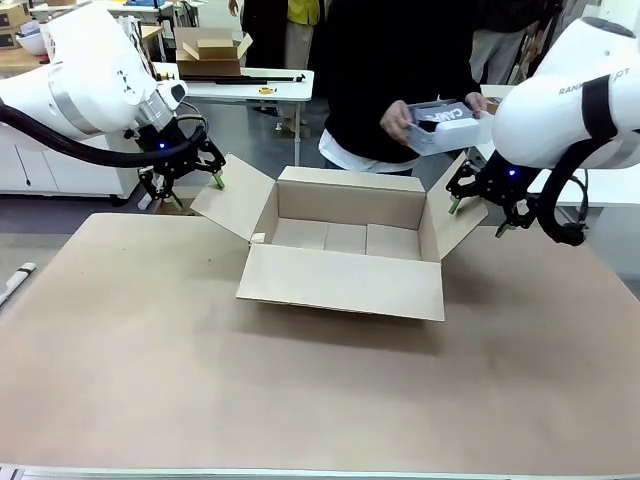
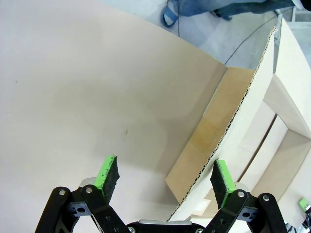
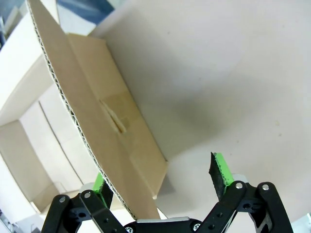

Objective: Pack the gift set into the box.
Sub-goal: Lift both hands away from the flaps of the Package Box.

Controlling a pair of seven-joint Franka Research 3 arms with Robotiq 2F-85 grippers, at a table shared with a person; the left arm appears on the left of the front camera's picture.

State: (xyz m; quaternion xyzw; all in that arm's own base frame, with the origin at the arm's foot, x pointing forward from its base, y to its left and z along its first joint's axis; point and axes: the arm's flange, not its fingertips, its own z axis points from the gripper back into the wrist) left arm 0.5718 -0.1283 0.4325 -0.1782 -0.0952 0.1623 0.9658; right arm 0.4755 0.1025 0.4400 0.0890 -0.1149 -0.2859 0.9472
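Note:
The box [image 1: 345, 235] stands open at mid-table, all four flaps spread outward. Beyond its far wall a person holds the gift set [image 1: 447, 124] in both hands, a pale, see-through plastic basket with a grey, white-lettered item inside, above the box's right rear corner. My left gripper [image 1: 198, 191] is open and straddles the edge of the left flap [image 2: 228, 131], which runs between the green pads [image 2: 108, 172] in the left wrist view, where the gripper [image 2: 165, 175] is touching nothing. My right gripper [image 1: 476, 217] is open around the right flap [image 3: 92, 102]; in its wrist view the gripper [image 3: 160, 179] has one pad [image 3: 219, 170] standing free.
The brown tabletop [image 1: 300, 400] is bare in front of the box. A white object [image 1: 15, 280] lies at the table's left edge. Behind the person's side, a small darker cardboard box [image 1: 212, 50] sits on a white table [image 1: 260, 85].

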